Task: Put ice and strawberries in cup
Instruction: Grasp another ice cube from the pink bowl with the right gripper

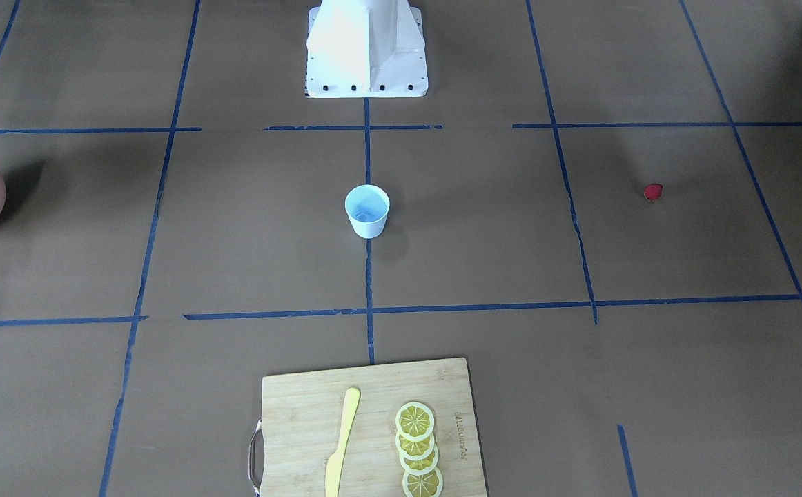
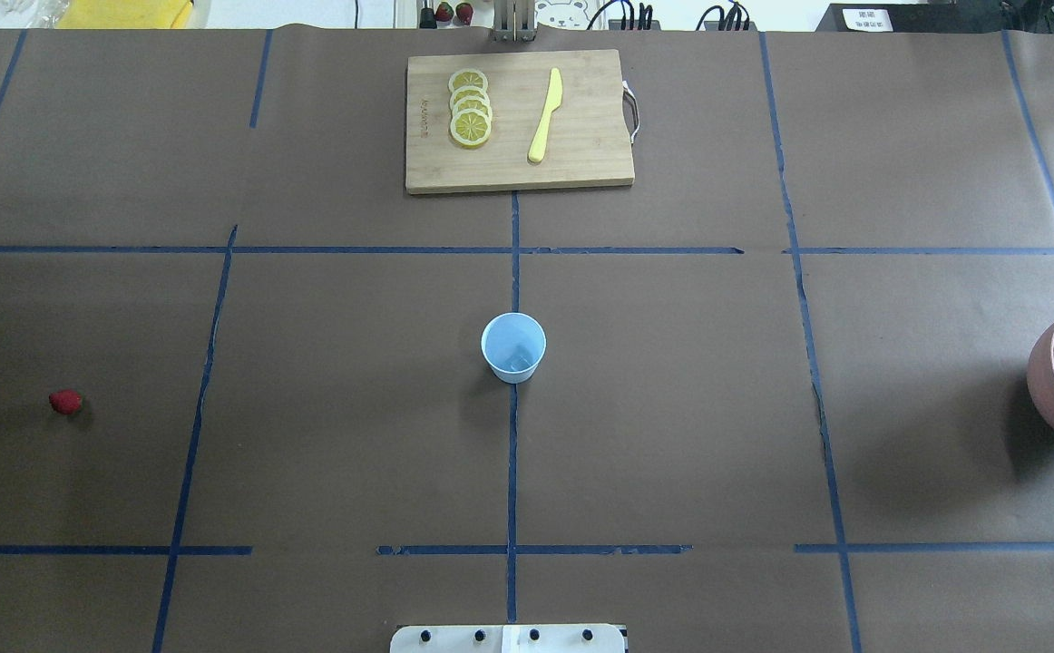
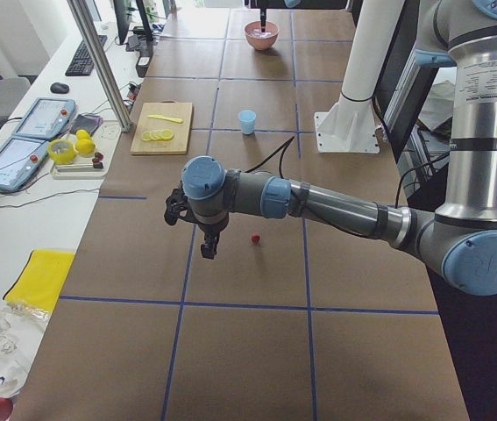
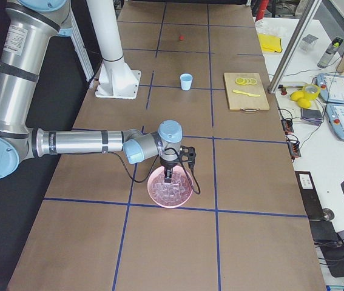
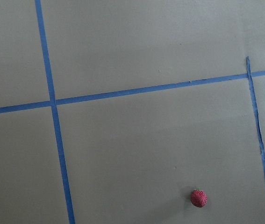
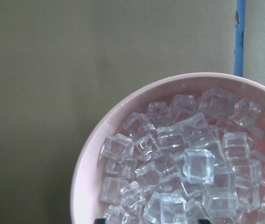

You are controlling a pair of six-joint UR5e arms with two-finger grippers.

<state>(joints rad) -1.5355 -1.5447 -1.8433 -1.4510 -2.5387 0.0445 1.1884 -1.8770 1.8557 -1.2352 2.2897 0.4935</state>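
Left claw (image 3: pixel 206 248), side view: it hangs over the table (image 3: pixel 257 289) near the strawberry (image 3: pixel 255 237); I cannot tell its state. Opposite side: right claw (image 4: pixel 168 176) sits over the bowl (image 4: pixel 150 187) of ice (image 4: pixel 175 193), state also unclear. Front: the cup (image 1: pixel 367 210) looks to have some ice in it, so I judge only the strawberry is yet to go in.

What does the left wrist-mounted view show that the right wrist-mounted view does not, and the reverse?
Only the left wrist-mounted view: the strawberry, lying alone. Only the right wrist-mounted view: the pink bowl holding many ice cubes. Both: the brown table cover and blue tape.
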